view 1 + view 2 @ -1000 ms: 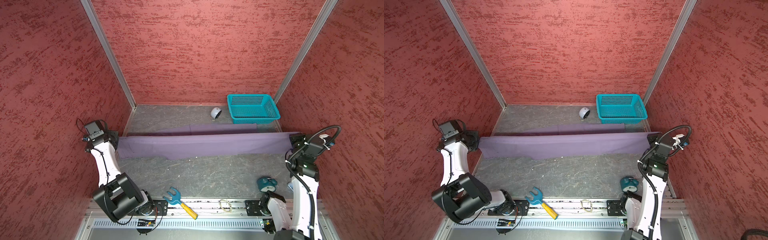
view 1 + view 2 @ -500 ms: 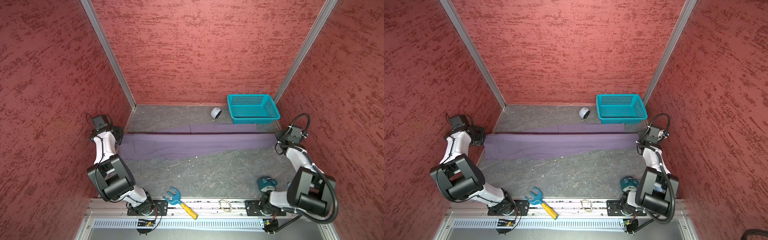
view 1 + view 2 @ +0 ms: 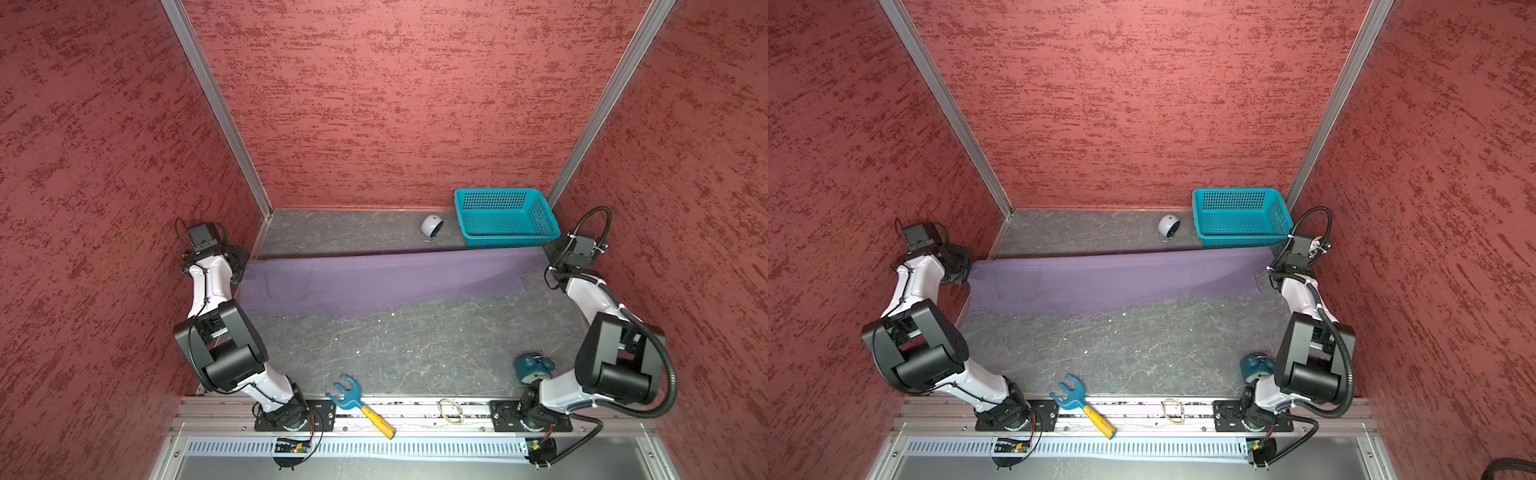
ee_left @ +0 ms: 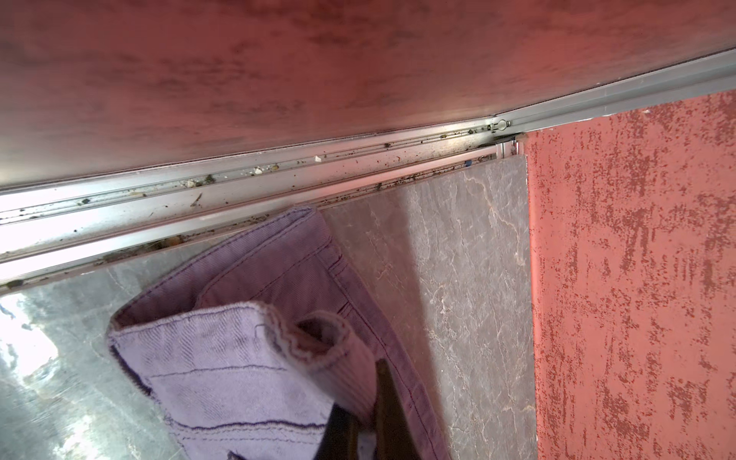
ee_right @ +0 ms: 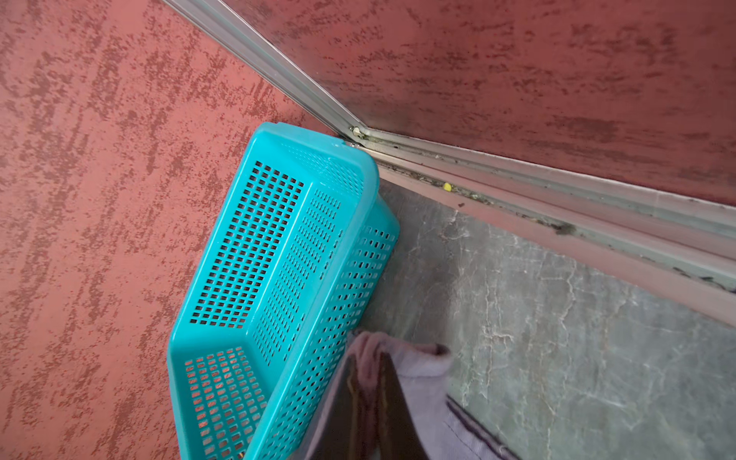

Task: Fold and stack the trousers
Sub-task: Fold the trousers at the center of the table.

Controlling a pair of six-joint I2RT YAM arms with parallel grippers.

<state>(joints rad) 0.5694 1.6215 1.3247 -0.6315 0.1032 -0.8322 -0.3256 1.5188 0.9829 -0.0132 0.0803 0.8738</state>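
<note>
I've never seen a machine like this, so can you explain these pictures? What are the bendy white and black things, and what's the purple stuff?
Those bendy things are two robot arms, each ending in a pincer called a gripper. Two pictures look down from above; two come from small cameras on the arms' wrists. The left gripper and the right gripper are each shut on one end of the purple trousers, stretched across the grey table. A teal basket stands at the back with a white round thing beside it. Near the front lie a blue toy fork and a small teal round thing.
</note>
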